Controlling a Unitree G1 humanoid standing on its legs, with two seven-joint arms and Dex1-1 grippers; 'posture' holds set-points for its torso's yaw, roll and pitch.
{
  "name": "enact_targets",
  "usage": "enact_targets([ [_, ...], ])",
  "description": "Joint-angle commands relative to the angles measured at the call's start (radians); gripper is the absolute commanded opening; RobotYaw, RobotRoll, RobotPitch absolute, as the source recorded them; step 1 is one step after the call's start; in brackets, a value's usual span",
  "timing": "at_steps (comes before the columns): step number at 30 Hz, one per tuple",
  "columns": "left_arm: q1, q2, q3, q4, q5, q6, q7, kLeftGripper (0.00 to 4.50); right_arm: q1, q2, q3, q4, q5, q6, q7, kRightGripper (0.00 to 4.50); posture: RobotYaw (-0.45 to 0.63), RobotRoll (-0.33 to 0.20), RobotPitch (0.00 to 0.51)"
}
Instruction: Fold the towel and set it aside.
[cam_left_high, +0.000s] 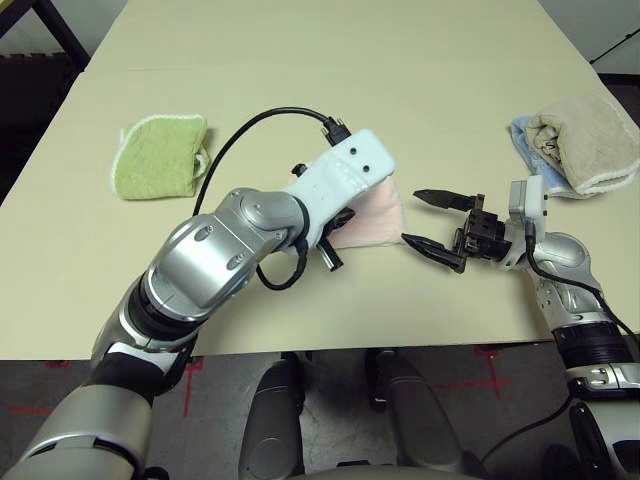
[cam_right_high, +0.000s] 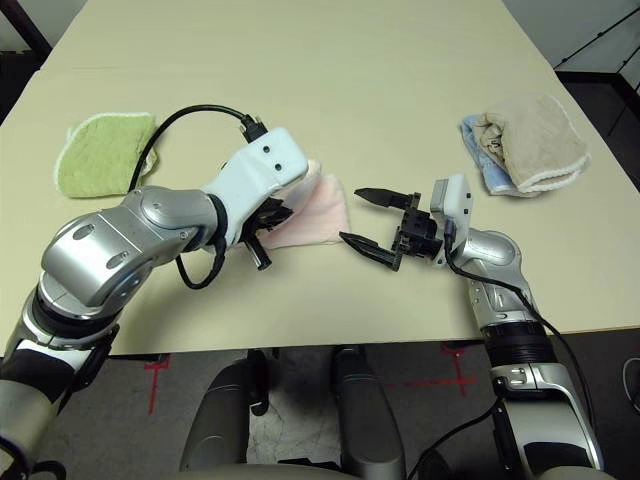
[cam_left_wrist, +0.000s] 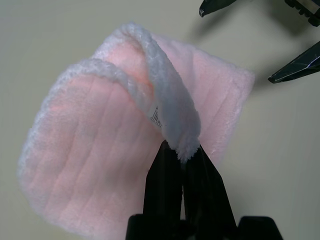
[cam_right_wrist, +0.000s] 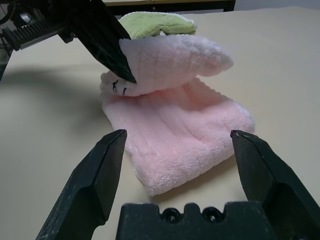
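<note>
Pink towel (cam_left_wrist: 125, 150) edge pinched by left tool (cam_left_wrist: 182, 165) (right tool (cam_right_wrist: 175, 150) agape nearby)

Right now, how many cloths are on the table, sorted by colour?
Pink: 1, the towel, its edge pinched in the left claw.
Green: 1, the green cloth.
Beige and blue: 1 each, in the cloth bundle.
Total: 4.

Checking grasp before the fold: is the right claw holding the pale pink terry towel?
No: the right claw stands wide open just short of the pale pink terry towel, both fingers clear of it.
</note>
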Motion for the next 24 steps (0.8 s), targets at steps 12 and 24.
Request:
enact_targets([
  [12,-0.054,-0.093,0.013,0.03,-0.038,0.017,-0.003,0.01,0.019,-0.015,-0.001,0.007,-0.006,-0.01,-0.001,4.5,-0.15,0.0,0.279],
  [24,-0.078,-0.049,-0.057,0.027,-0.061,0.009,-0.023,1.2,0.017,-0.01,0.001,0.016,-0.009,-0.017,-0.004,4.5,-0.16,0.0,0.285],
])
